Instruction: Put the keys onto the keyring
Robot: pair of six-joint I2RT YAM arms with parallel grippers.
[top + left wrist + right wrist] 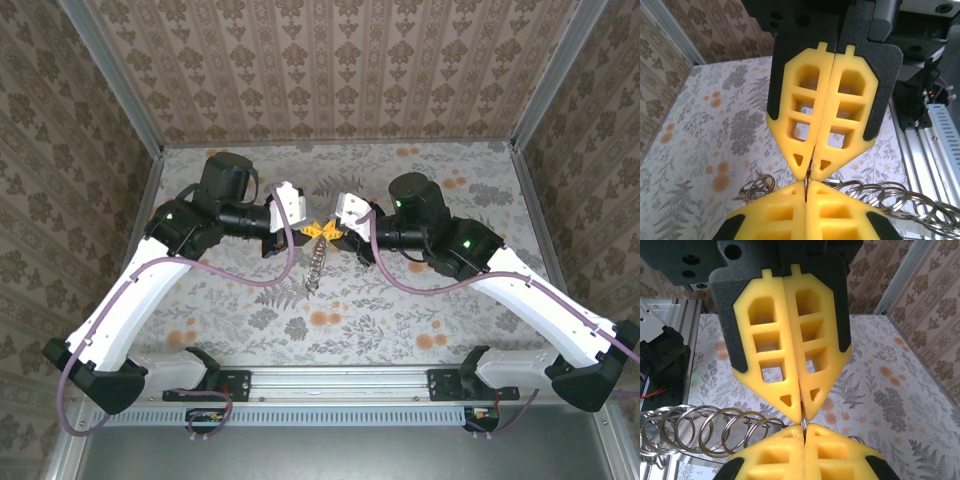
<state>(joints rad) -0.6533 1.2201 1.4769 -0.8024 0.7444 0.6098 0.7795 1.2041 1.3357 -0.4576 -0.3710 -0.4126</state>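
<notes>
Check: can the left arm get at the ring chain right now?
Likely yes: the left gripper is shut at the top of the ring chain, tip to tip with the right gripper, seemingly pinching a ring. Nothing lies between.

Grey metal keyring (313,262): chain of linked rings, stretched straight over mid-tabletop (400,300), far end pinched, near end loose.

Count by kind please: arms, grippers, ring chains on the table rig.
Arms: 2 (left arm, right arm)
Grippers: 2 (left gripper, right gripper), both pinched shut on the chain
Keyring chain: 1
Total: 5
</notes>
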